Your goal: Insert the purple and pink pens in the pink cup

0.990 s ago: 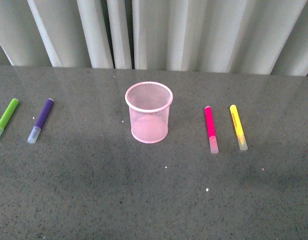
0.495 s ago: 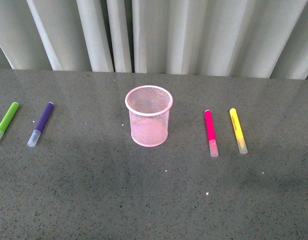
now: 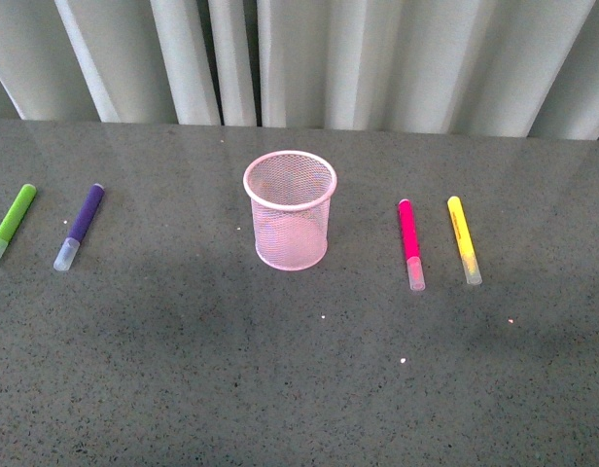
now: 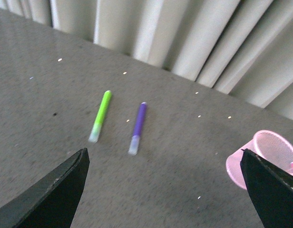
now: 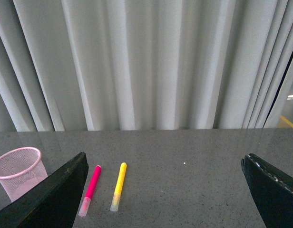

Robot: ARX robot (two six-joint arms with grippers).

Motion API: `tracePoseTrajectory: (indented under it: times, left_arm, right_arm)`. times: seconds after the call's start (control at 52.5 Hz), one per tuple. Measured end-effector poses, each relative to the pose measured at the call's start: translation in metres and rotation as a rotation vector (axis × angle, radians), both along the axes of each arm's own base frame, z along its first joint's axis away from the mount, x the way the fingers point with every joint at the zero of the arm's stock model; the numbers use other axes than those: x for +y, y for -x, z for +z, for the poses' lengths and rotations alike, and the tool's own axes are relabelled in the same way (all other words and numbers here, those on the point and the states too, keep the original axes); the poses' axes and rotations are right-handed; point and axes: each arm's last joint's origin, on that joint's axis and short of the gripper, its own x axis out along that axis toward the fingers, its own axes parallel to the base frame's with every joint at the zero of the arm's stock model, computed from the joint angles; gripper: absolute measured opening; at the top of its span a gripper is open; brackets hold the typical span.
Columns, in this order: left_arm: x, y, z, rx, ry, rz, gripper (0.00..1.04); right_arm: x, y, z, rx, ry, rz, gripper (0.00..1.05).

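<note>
The pink cup [image 3: 291,209] stands upright and empty at the table's middle; it also shows as the pink cup [image 4: 265,156] and the pink cup [image 5: 19,172] in the wrist views. The purple pen [image 3: 80,226] lies flat to its left, also seen as the purple pen [image 4: 138,127]. The pink pen [image 3: 410,243] lies flat to the cup's right, also the pink pen [image 5: 90,189]. My left gripper [image 4: 165,190] hangs open above the table, nearer than the purple pen. My right gripper [image 5: 165,190] is open, with nothing between its fingers. Neither arm shows in the front view.
A lime-green marker [image 3: 12,224] lies left of the purple pen, also the green marker [image 4: 100,115]. A yellow marker [image 3: 464,239] lies right of the pink pen, also the yellow marker [image 5: 118,185]. Pale curtains [image 3: 329,58] hang behind the dark speckled table [image 3: 299,370].
The front view has shifted slightly: cup and pens sit a little higher in frame than half a second ago. No object has moved on the table.
</note>
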Motion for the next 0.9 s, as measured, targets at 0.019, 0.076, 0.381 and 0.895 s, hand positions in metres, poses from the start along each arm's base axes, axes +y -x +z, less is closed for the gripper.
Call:
tracePoseTrajectory:
  times: [0.019, 0.076, 0.381, 0.895]
  left_arm:
    - [-0.001, -0.006, 0.002, -0.009, 0.000, -0.010, 0.98]
    - [-0.003, -0.021, 0.008, -0.030, -0.006, -0.042, 0.98]
    - [-0.014, -0.115, 0.001, 0.087, -0.090, -0.193, 0.98]
    - [0.002, -0.232, -0.062, 0.404, -0.223, -0.277, 0.98]
  right_arm:
    - [0.000, 0.000, 0.000, 0.000, 0.000, 0.000, 0.98]
    - [0.000, 0.000, 0.000, 0.000, 0.000, 0.000, 0.98]
    - [0.000, 0.000, 0.000, 0.000, 0.000, 0.000, 0.98]
    - [0.000, 0.000, 0.000, 0.000, 0.000, 0.000, 0.98]
